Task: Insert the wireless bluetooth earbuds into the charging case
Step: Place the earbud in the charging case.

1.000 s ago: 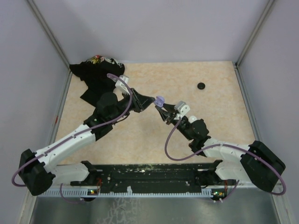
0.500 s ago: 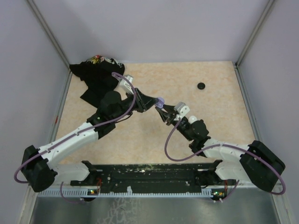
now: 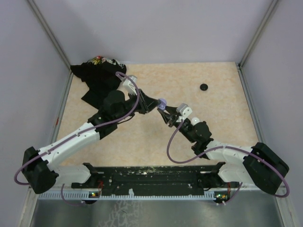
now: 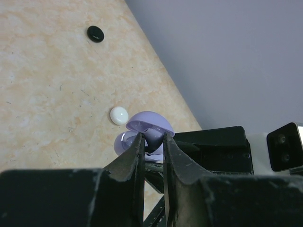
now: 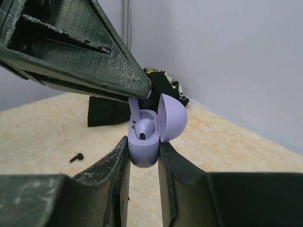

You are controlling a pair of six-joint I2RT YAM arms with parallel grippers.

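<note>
My right gripper (image 5: 143, 147) is shut on the open lavender charging case (image 5: 144, 142) and holds it above the table with its lid (image 5: 171, 117) up. One lavender earbud (image 5: 145, 126) sits in the case. My left gripper (image 4: 152, 137) is shut on a second lavender earbud (image 4: 154, 139), whose stem (image 5: 134, 109) reaches into the case's other slot. In the top view both grippers meet at the case (image 3: 162, 102) mid-table. A tiny dark earbud (image 5: 75, 157) lies on the table.
A black disc (image 3: 204, 87) lies at the far right of the table, also in the left wrist view (image 4: 95, 33). A white disc (image 4: 119, 115) lies beside the case. A black cloth (image 3: 97, 78) is heaped at the far left corner. Walls enclose the table.
My left arm has moved only slightly right; its gripper was already at the case. The right gripper and case have barely moved.
</note>
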